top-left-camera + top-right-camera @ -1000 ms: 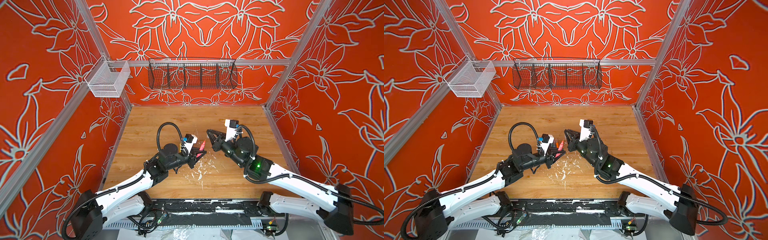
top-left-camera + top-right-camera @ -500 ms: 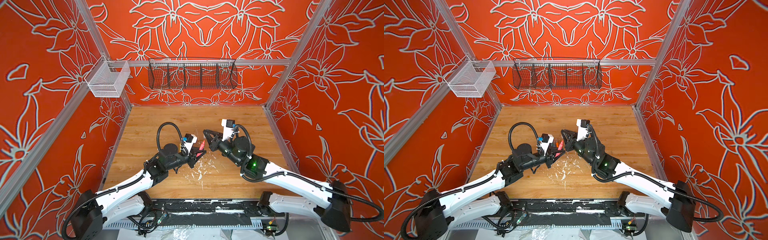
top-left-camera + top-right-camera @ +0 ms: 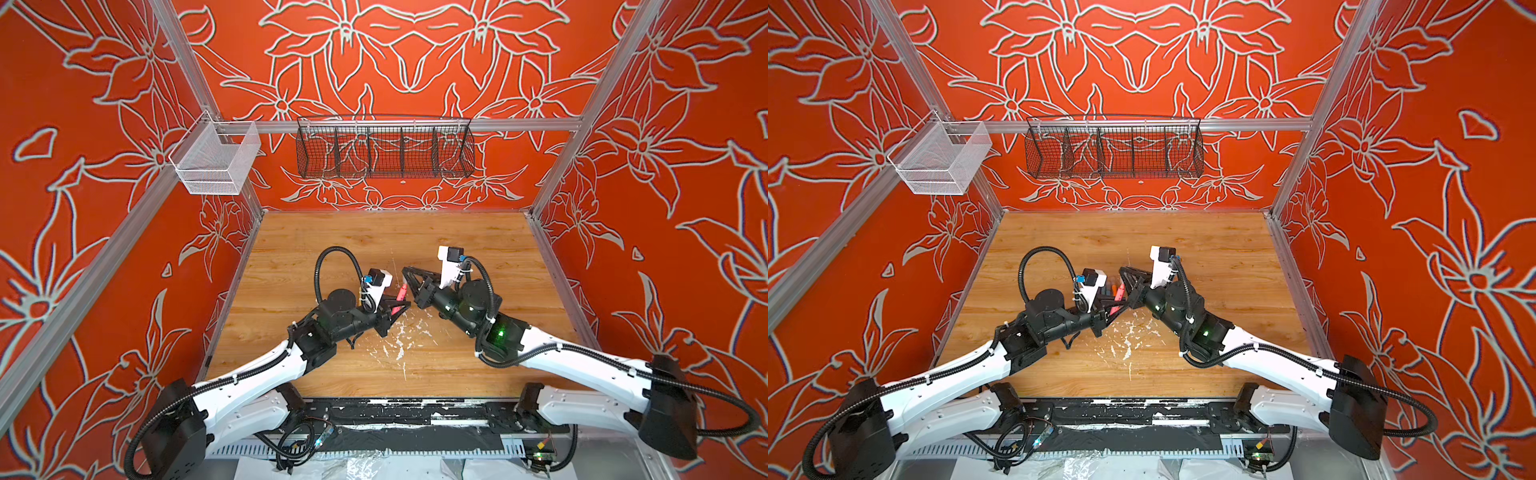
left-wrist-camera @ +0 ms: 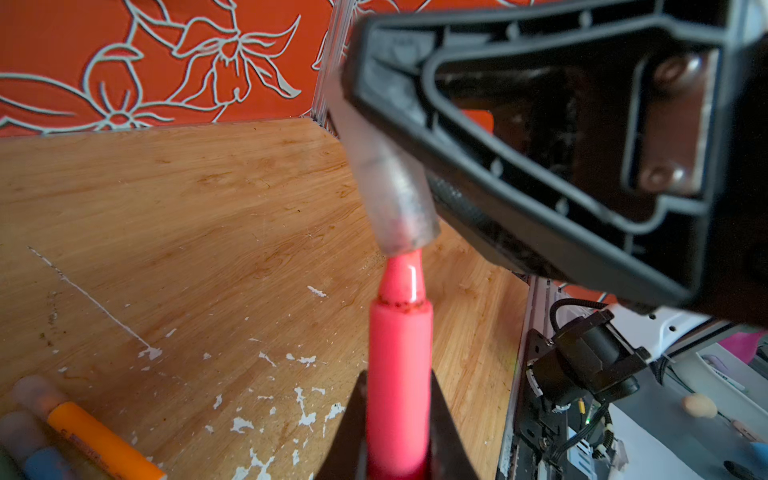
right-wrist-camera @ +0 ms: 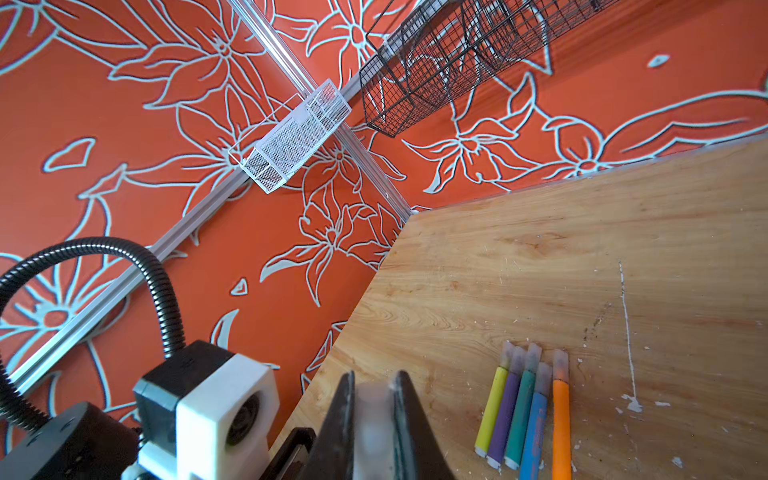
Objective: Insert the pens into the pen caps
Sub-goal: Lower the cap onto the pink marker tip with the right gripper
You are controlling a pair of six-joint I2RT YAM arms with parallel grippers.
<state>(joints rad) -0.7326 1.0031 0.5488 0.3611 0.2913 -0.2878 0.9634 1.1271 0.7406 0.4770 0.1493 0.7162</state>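
1. Gripping the pink-red pen by its barrel, the left pincer is clenched and holds it up off the table
2. Opposite it, the right pincer is clenched on a clear pen cap, also in the air
3. The pen's narrow tip meets the cap's open mouth; the barrel is outside
4. Beside them on the table lie five other pens, yellow, purple, green, blue and orange, side by side, each capped
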